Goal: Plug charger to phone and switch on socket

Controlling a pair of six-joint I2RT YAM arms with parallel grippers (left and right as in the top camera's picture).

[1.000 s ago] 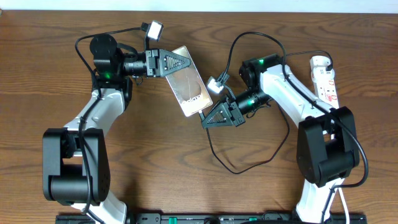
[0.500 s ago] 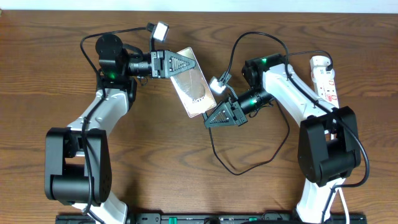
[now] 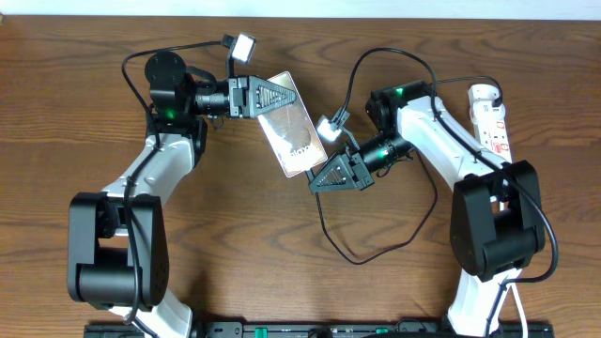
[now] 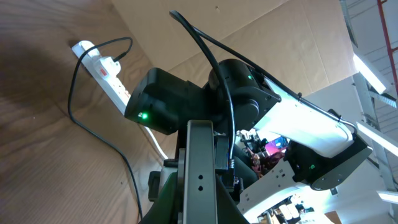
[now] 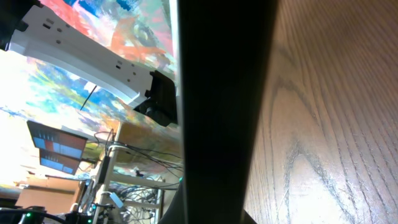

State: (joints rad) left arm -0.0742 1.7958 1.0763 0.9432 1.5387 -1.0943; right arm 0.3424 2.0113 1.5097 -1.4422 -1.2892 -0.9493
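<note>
Two grippers meet at one phone, far-mid of the table. The phone is a flat glossy slab, diagonal in the overhead view. Its face throws back a pale tan glare, so it reads lighter than a dark slab would. White lettering sits near its lower end, too small to read. The upper end is in the left gripper, jaws pinched on it, and the lower end is free.

The right gripper is just beside that lower end, tip almost at the phone's corner. Its jaws are closed on the end of the charger: the thin black cable runs up into the tip, plug itself hidden. Can't tell if the plug touches the phone.

From there the cable drops toward the near side, loops wide on the wood, then swings back under the right arm toward the socket. The socket is a narrow white strip w/ red marks, far right by the table edge, partly covered by the arm. The left wrist view shows a black lead plugged into it.

Room: bare wood near-mid btwn the arm bases, and at far left. The far edge is close behind the left gripper. The cable loop takes the space right of centre. The right wrist view is blocked down its middle by a dark bar, w/ wood grain to its right.
</note>
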